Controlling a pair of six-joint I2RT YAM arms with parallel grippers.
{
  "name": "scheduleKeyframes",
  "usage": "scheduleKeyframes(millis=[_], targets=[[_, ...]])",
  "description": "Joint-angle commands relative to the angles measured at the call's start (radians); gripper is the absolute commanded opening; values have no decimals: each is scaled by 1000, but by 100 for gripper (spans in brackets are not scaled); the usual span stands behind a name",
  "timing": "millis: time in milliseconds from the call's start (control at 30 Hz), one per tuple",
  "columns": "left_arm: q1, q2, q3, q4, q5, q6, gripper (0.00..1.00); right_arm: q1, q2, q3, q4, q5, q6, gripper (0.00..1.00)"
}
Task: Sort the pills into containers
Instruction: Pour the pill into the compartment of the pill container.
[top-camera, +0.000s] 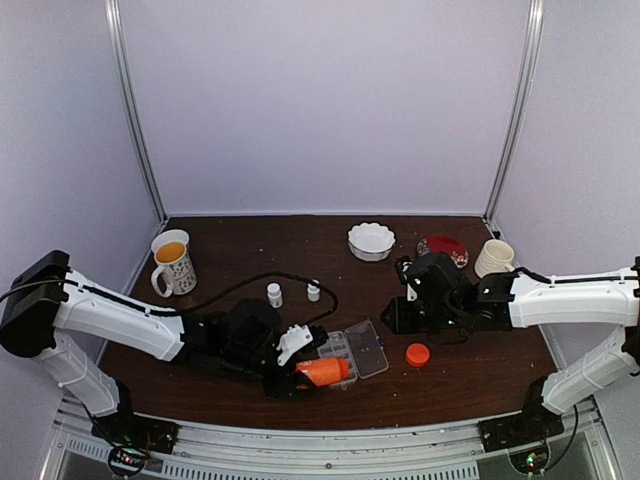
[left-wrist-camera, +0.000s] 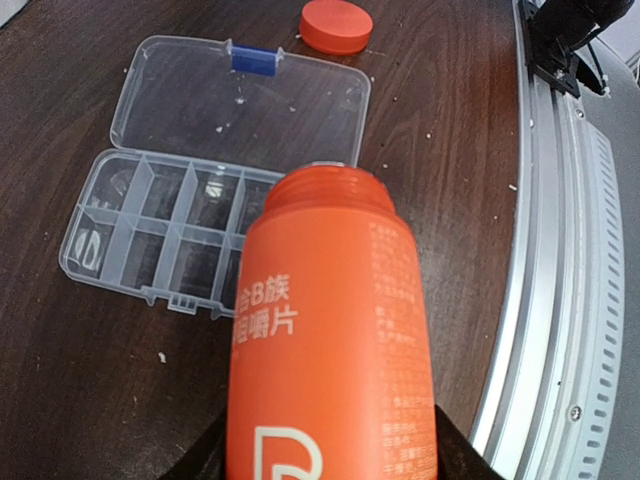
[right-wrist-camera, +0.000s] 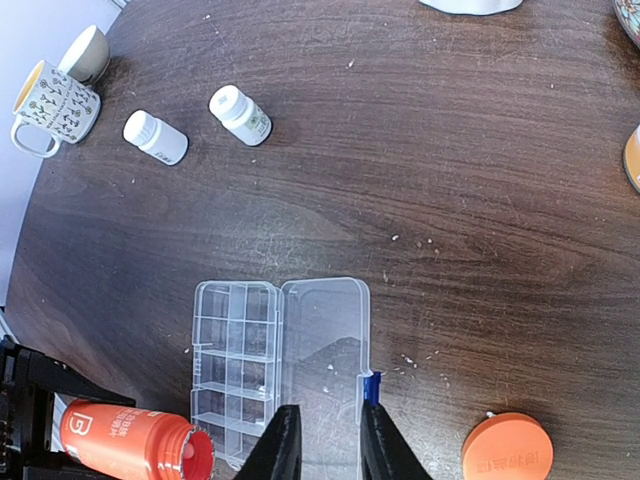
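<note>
Organiser box (left-wrist-camera: 250, 100) lying open; left tool (top-camera: 295, 368) clamping orange bottle (left-wrist-camera: 330, 330), mouth beside its cells (left-wrist-camera: 165, 195); right tool (right-wrist-camera: 325, 440) hovering nearby, slightly parted, empty.

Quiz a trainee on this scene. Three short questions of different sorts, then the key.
1. True or false: the cap is on the bottle.
2. Which end effector holds the bottle? A left, B right, C neither.
3. Fill in: the organiser has its lid ___.
Key: 1 false. 2 A, the left end effector. 3 open.
</note>
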Motion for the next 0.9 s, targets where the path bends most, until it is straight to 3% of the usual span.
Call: scheduleKeyframes(millis=[0,100,233,867], targets=[[-5,17,42,-20,4,5,0,-6,-18,-12,4,1,4,22],[-6,-26,14,56,27,-21,0,-6,-18,-12,6,-1,5,22],[-6,-3,43,-6,-14,-6,0,-7,-20,-14,5,3,5,22],[-17,10,45,21,-20,-19,0,-7,-38,-18,-7,20,6,22]])
